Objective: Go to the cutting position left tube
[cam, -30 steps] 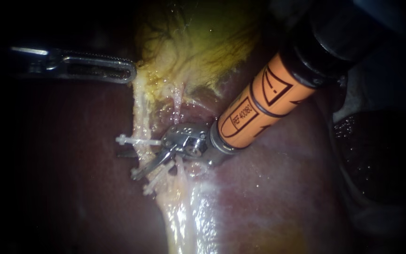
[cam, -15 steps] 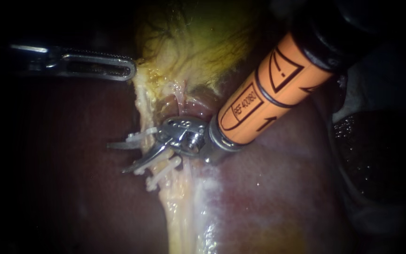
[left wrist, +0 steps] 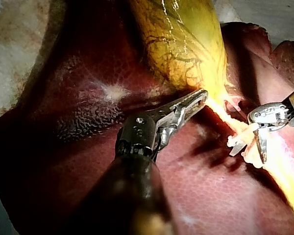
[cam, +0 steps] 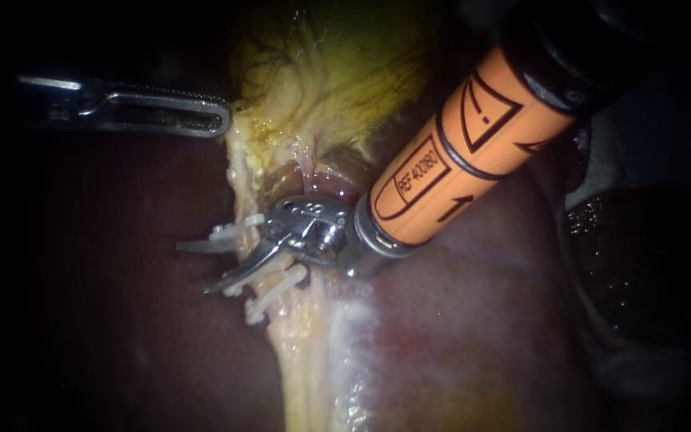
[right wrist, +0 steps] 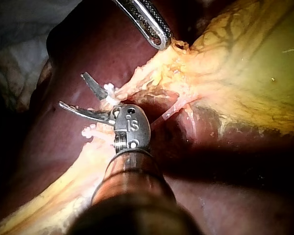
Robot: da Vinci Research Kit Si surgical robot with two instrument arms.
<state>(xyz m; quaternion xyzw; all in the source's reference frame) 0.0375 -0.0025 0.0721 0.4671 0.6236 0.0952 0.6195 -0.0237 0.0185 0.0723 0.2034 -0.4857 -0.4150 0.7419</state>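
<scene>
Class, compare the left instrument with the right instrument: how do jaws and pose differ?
The left instrument has long slotted jaws shut on the gallbladder; the right instrument has thin blades open astride the clipped tube. In the endoscope view the left lies level; the right slants down from the upper right. Both are slender metal tools over the liver.

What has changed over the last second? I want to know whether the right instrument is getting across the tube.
The right instrument slid further toward the view's left and slightly up across the tube, with its blades open beside the clips. Nothing was taken hold of or let go. The left instrument stayed clamped on the gallbladder edge.
</scene>
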